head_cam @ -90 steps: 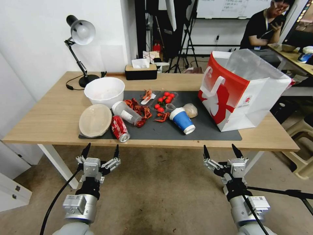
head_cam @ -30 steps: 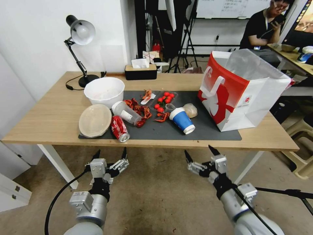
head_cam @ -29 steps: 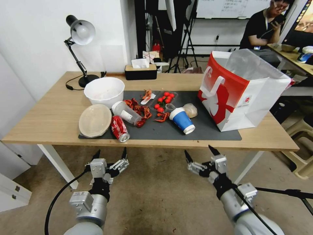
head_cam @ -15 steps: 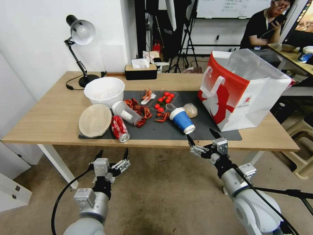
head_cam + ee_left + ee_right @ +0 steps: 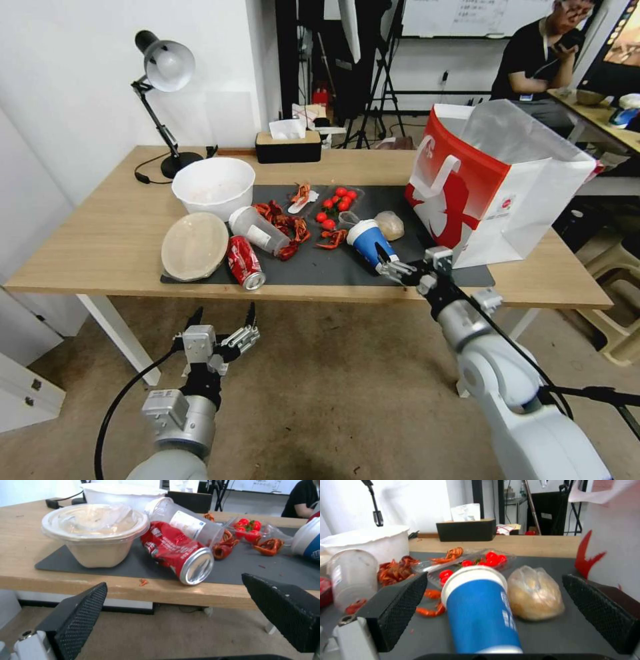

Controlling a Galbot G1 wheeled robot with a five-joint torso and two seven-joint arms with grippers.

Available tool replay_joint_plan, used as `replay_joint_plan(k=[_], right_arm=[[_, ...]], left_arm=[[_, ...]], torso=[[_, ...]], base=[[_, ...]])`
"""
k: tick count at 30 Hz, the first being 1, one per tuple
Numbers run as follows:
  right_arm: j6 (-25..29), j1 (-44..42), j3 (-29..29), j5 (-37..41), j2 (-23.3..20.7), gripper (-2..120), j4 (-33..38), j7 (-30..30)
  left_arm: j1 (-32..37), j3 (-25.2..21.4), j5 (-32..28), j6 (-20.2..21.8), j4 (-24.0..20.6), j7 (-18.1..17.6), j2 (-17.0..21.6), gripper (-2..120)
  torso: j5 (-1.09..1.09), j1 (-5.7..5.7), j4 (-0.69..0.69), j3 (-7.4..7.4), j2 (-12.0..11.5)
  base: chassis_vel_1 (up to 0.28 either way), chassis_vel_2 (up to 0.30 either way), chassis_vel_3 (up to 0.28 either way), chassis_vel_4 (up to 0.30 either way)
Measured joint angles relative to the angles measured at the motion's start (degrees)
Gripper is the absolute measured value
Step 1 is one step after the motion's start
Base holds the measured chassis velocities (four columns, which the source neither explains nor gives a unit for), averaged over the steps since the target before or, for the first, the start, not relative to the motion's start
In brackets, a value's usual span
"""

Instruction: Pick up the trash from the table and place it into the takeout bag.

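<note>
Nearest us, low in the left of the head view, our left tool point(image 5: 222, 325) hangs below the surface point(image 5: 100, 247) edge with its fingers spread, holding nothing.

Right of centre in that frame, our right tool point(image 5: 405, 261) reaches over the near edge, jaws wide apart and empty. The blue paper cup point(image 5: 480, 610) lies on its side straight ahead of it, between the two fingers in the right wrist view. Its long axis runs along our line of approach, one end toward the tool, so we judge the fingers would close across its width.

Just beside the cup sits the plastic-wrapped lump point(image 5: 535, 597).

Farther on, at the upper right of the head frame, the takeout bag point(image 5: 493, 193) stands open on the surface, on the right arm's side.
</note>
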Motion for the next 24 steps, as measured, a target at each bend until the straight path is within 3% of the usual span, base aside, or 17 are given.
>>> replay_joint_plan(k=[4, 9, 13, 24], right_arm=[[-3.0, 3.8, -1.6, 0.8, 0.0, 100, -1.8, 1.2], [-14.8, 9.7, -5.0, 3.4, 0.0, 100, -3.1, 5.9], [-20.5, 11.4, -5.8, 5.4, 0.4, 100, -3.7, 8.5], [-23.2, 13.0, -6.9, 6.8, 1.7, 100, -5.9, 9.7]], left_arm=[[0.1, -0.2, 0.0, 0.0, 0.2, -0.1, -0.3, 100], [0.3, -0.5, 0.0, -0.4, 0.8, -0.4, -0.7, 100], [0.2, -0.7, 0.0, -0.6, 1.1, -0.6, -0.9, 100], [-0.2, -0.8, 0.0, -1.2, 2.0, -1.1, -0.9, 100]], torso=[[0.00, 0.00, 0.01, 0.00, 0.0], [-0.01, -0.01, 0.00, 0.00, 0.0], [-0.01, -0.01, 0.00, -0.01, 0.0], [0.00, -0.01, 0.00, 0.00, 0.0]], base=[[0.000, 0.000, 0.000, 0.000], [0.000, 0.000, 0.000, 0.000], [0.000, 0.000, 0.000, 0.000], [0.000, 0.000, 0.000, 0.000]])
